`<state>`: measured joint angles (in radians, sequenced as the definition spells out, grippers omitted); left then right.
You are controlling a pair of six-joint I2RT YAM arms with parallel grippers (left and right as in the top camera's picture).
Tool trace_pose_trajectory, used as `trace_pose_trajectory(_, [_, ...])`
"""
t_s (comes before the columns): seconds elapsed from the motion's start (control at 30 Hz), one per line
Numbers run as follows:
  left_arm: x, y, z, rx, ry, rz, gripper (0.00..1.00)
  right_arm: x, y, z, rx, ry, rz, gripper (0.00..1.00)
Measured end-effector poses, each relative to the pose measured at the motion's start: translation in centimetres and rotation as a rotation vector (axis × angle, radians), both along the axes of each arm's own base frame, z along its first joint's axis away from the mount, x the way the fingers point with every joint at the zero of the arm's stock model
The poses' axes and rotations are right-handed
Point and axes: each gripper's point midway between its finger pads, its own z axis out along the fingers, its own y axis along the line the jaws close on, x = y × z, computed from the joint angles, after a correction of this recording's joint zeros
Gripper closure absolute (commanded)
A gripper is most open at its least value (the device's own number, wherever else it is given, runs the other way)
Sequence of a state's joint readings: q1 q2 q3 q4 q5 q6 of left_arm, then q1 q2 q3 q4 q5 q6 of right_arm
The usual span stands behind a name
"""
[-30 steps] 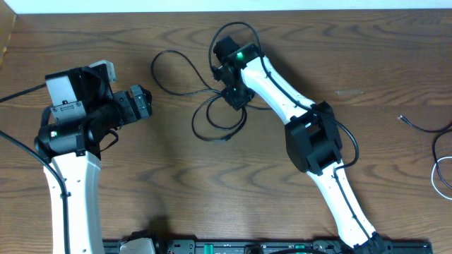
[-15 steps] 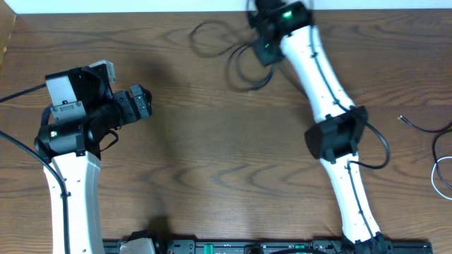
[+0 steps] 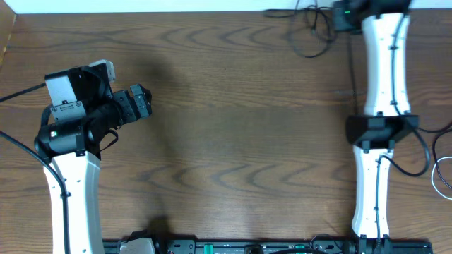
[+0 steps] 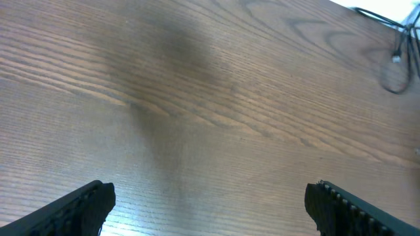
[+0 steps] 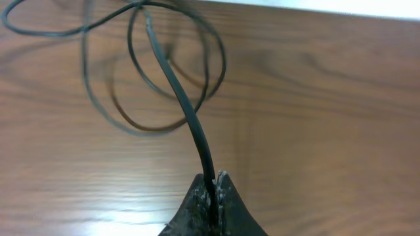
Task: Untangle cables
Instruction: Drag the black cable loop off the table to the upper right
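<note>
Swung from mid-worktop [image 3: 240, 141] to its far edge, the right tool [image 5: 213, 187] is clamped on the black cable [image 5: 177, 92], loops trailing. The left tool [image 4: 210, 196] gapes wide. The white cable [image 3: 436, 176] lies at the right edge.

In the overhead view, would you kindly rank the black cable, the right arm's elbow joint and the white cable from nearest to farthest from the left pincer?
Measured from the left pincer:
1. black cable, looped at the table's far edge, right of centre.
2. elbow joint of the right arm, on the right side at mid-depth.
3. white cable, at the picture's right edge.
</note>
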<state>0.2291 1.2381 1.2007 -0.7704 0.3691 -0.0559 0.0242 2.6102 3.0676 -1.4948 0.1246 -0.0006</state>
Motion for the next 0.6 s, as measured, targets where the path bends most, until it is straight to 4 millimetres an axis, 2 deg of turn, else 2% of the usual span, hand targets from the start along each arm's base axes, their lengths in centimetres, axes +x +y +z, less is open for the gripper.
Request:
trace_pose_trajectory(0.13, [0.0, 0.0, 0.0, 0.0, -0.001, 0.0, 0.02, -1.0, -6.4, 0.3, 0.004, 0.009, -0.133, 0.99])
trace_pose_trajectory(0.23, [0.0, 0.0, 0.0, 0.0, -0.001, 0.0, 0.02, -2.5, -11.6, 1.6, 0.018, -0.008, -0.249, 0.99])
trace_pose_trajectory(0.4, [0.0, -0.4, 0.1, -0.017, -0.005, -0.014, 0.02, -6.2, -19.4, 6.1, 0.035, -0.1, -0.428, 0.99])
trace_pose_trajectory(0.43, [0.0, -0.4, 0.1, -0.019, -0.005, -0.016, 0.02, -7.1, -20.7, 7.3, 0.037, -0.125, -0.461, 0.99])
trace_pose_trajectory(0.47, [0.0, -0.5, 0.1, -0.021, -0.006, -0.017, 0.02, -8.7, -22.5, 9.3, 0.036, -0.168, -0.512, 0.99])
trace_pose_trajectory(0.5, [0.0, -0.6, 0.2, -0.025, -0.007, -0.021, 0.02, -9.2, -23.1, 9.9, 0.034, -0.18, -0.527, 0.99])
trace_pose_trajectory(0.6, [0.0, -1.0, 0.3, -0.045, -0.012, -0.037, 0.02, -12.4, -26.0, 13.0, 0.041, -0.248, -0.606, 0.99])
